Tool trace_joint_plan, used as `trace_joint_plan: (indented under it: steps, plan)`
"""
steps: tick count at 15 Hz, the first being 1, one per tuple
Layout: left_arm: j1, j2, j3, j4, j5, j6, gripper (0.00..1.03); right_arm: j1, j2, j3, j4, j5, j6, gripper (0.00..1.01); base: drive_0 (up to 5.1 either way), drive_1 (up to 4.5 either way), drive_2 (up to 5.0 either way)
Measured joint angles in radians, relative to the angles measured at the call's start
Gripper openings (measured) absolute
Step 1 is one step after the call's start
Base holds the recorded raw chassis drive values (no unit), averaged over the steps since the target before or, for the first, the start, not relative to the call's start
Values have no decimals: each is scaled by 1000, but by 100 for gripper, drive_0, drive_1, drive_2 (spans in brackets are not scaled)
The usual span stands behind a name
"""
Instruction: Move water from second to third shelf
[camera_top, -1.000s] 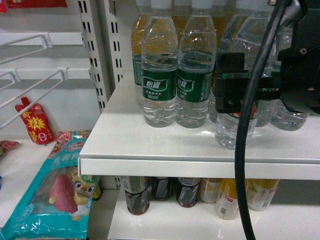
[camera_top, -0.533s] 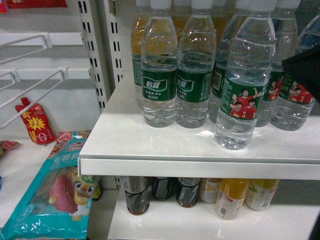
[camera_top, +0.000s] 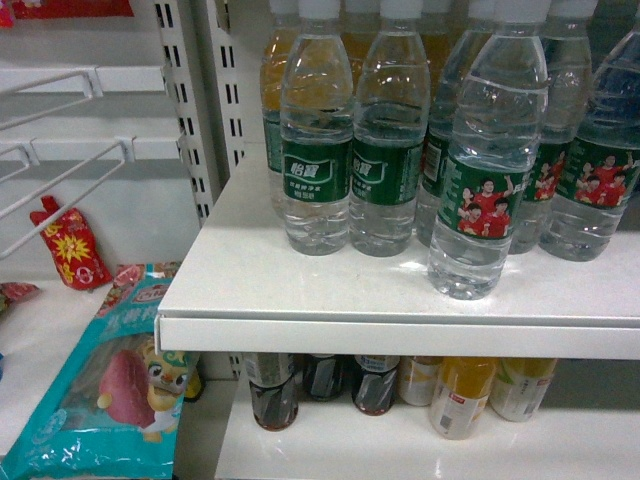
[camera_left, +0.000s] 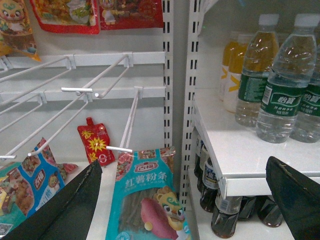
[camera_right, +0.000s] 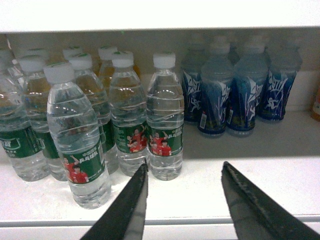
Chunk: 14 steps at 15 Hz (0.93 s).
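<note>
Clear ribbed plastic water btl w/ green band (camera_right: 79, 150) upright, at 10 o'clock from right tool (camera_right: 184, 172), jaws apart, empty; nearer arm.

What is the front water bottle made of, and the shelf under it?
The water bottle looks like thin clear plastic: see-through and ribbed, with a white cap and glossy green label. The shelf looks like white painted metal, smooth and slightly shiny, though I can't be sure.

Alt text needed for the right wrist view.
The open right gripper hangs before a white shelf, facing green-labelled water bottles; one water bottle stands forward of the rows. Blue-labelled bottles stand behind on the right.
</note>
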Motion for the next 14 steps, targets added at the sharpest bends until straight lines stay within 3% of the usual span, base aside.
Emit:
trace_joint_plan:
  steps: [2, 3, 4, 14]
  plan:
    - [0, 0, 0, 0, 0, 0, 98, -48, -84, -48, -12, -68, -14, 26, 0, 0, 0]
    - [0, 0, 0, 0, 0, 0, 98, -119, -114, -76, -15, -135, -17, 13, 0, 0, 0]
    - [0, 0, 0, 0, 0, 0, 98, -136, -142, -106, -22, -129, -21, 2, 0, 0, 0]
    - [0, 0, 0, 0, 0, 0, 98, -129, -378, -219, -141, -143, -21, 2, 0, 0, 0]
